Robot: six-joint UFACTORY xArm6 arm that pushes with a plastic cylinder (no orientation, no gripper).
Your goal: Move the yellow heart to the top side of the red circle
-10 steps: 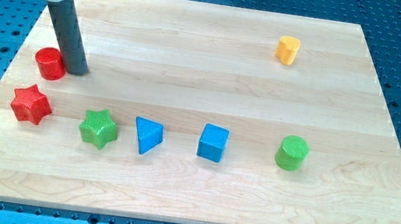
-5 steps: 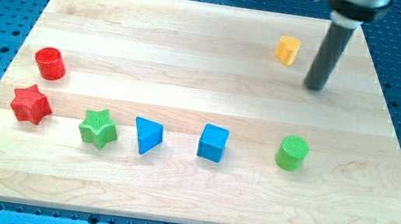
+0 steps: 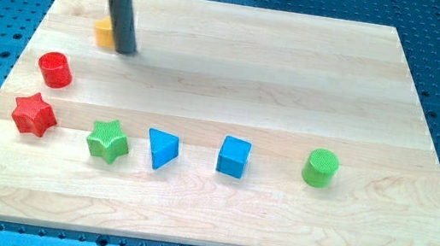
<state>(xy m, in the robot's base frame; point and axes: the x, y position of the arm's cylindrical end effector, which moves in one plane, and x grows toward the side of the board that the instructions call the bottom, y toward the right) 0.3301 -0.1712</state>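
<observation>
Standing at the board's upper left: the rod, my tip [image 3: 125, 49] pressed against the right side of the yellow heart [image 3: 103, 32], which it partly hides. Red circle [image 3: 55, 70] lies near, below and left of the heart. Bottom row, left to right: red star [image 3: 34, 113], green star [image 3: 108, 140], blue triangle [image 3: 162, 148], blue cube [image 3: 233, 156], green cylinder [image 3: 320, 168]. No gripper fitted.

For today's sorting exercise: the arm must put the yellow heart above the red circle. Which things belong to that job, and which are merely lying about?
Job: yellow heart, red circle, my tip beside the heart's right.
Lying about: red star, green star, blue triangle, blue cube, green cylinder.
</observation>
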